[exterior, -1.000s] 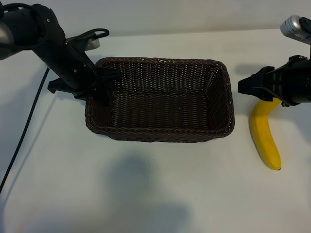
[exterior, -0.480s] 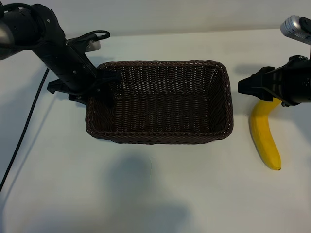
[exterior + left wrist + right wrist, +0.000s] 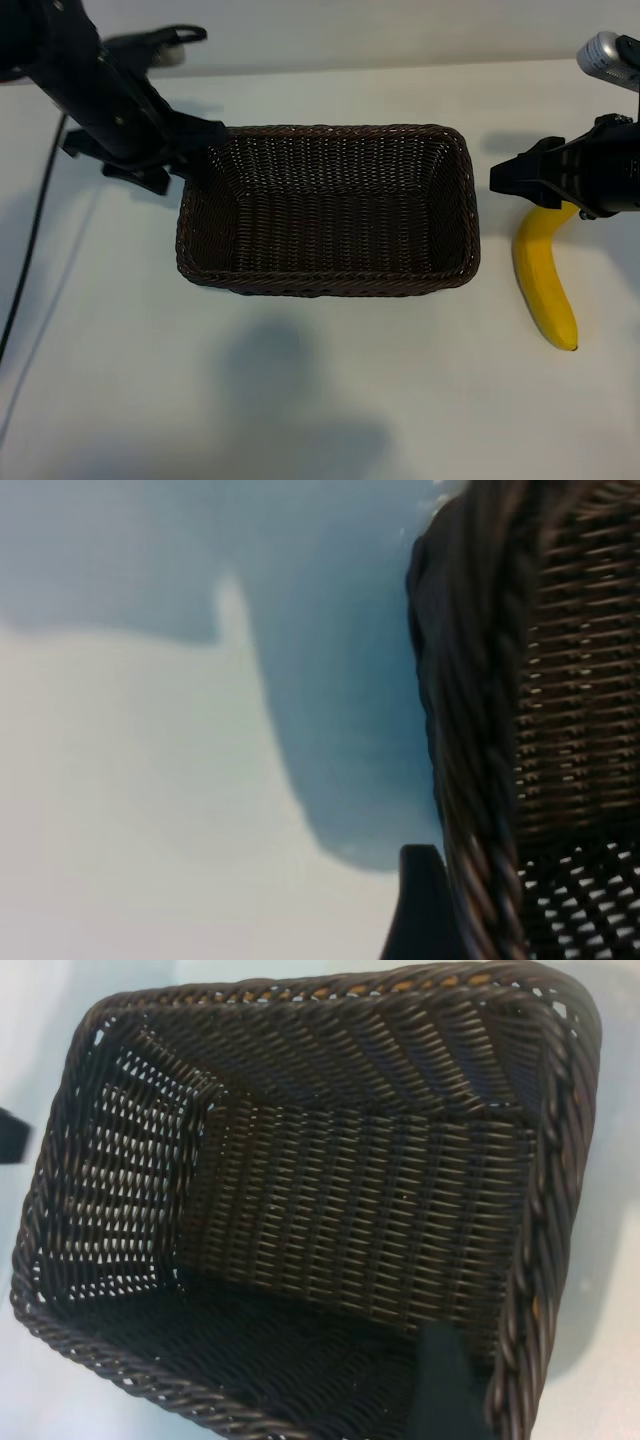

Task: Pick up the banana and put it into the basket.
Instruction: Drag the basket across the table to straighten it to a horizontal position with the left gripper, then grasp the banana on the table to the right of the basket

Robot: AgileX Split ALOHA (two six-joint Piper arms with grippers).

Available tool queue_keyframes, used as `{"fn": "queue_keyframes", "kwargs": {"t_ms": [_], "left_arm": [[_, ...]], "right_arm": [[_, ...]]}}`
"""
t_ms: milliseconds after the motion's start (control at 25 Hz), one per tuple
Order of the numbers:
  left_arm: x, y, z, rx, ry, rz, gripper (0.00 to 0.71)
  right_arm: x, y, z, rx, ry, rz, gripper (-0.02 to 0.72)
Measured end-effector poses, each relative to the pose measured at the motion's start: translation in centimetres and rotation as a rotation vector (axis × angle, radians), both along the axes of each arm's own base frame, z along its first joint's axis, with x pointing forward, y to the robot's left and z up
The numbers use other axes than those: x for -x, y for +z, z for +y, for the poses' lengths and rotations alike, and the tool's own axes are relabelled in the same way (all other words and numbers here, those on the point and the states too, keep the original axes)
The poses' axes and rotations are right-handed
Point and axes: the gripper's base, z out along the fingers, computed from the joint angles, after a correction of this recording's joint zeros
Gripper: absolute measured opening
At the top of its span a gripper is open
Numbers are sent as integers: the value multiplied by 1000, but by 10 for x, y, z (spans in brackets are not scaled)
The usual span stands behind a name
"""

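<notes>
I see the basket (image 3: 330, 210) sitting flat on the white table (image 3: 300, 400), roughly centre, long axis running left to right. Nothing lies inside it; the woven floor is bare in both the exterior and right wrist views.

The banana (image 3: 545, 280) lies on the table just right of the basket, apart from its right wall. It runs far to near, with one dark tip pointing toward the near edge. Its far end is hidden under the right arm.

The left gripper (image 3: 185, 150) is at the basket's far-left corner, raised off the rim compared with a second ago, when it sat lower against the left wall. The basket has also settled level since then. Left fingers: the exterior view shows them spread, holding nothing. In the left wrist view one dark fingertip (image 3: 420, 910) shows just beside the braided rim.

The right gripper (image 3: 510, 178) hovers over the far end of the banana, pointing left toward the basket's right wall. Its fingers stand apart with nothing between them, and I see no contact with the banana.

A black cable (image 3: 30, 250) trails down the left side of the table.
</notes>
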Motion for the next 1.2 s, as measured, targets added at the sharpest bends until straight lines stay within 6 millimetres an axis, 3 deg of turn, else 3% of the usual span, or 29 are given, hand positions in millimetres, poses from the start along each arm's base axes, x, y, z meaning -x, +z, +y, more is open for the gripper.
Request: {"fn": "queue_keyframes", "kwargs": {"t_ms": [200, 320, 640, 760, 1080, 1200], "left_arm": [[8, 27, 9, -42, -5, -77, 548], [9, 33, 19, -78, 11, -95, 548], [6, 31, 85, -234, 157, -43, 548], [10, 32, 100, -340, 168, -10, 548], [19, 35, 99, -339, 177, 66, 548], [25, 48, 95, -285, 184, 32, 548]], "right_arm": [[0, 0, 0, -5, -7, 5, 472], [0, 0, 0, -7, -7, 7, 472], [1, -2, -1, 13, -7, 22, 472], [1, -2, -1, 14, -9, 23, 472], [1, -2, -1, 16, -9, 23, 472], [1, -2, -1, 17, -8, 23, 472]]}}
